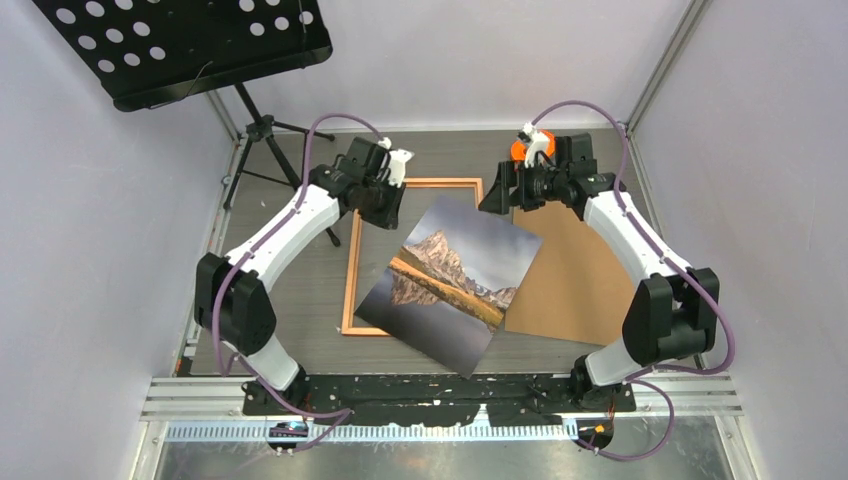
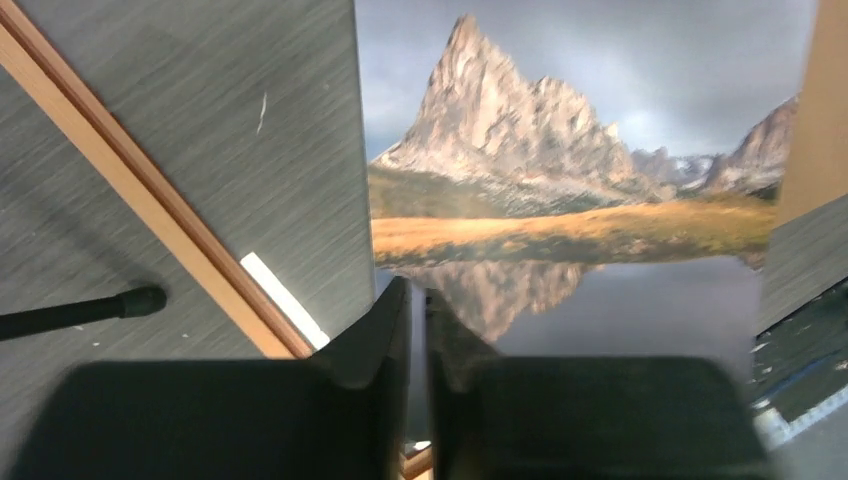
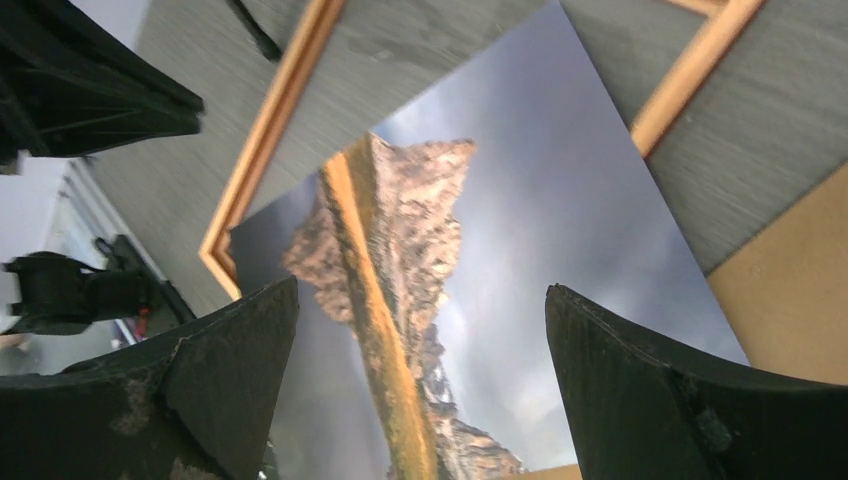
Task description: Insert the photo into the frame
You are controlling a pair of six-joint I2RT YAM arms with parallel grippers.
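The photo [image 1: 450,290], a mountain mirrored in a lake, lies face up and skewed on the table. Its left part overlaps the frame [image 1: 350,290], and its right corner rests on a brown board. The frame's thin orange-brown border lies flat at centre-left. My left gripper [image 1: 388,212] hangs over the frame's far left part, beside the photo's upper-left edge. In the left wrist view its jaws [image 2: 418,292] are closed to a narrow slit with nothing between them, over the photo [image 2: 560,150] and beside the frame [image 2: 130,175]. My right gripper [image 1: 505,200] is wide open and empty [image 3: 420,287] above the photo [image 3: 520,230]; the frame [image 3: 270,120] lies beyond.
A plain brown backing board [image 1: 580,280] lies flat at the right, partly under the photo. A black music stand [image 1: 180,40] on a tripod stands at the back left, one leg [image 2: 80,310] reaching onto the table near the frame. White walls enclose the table.
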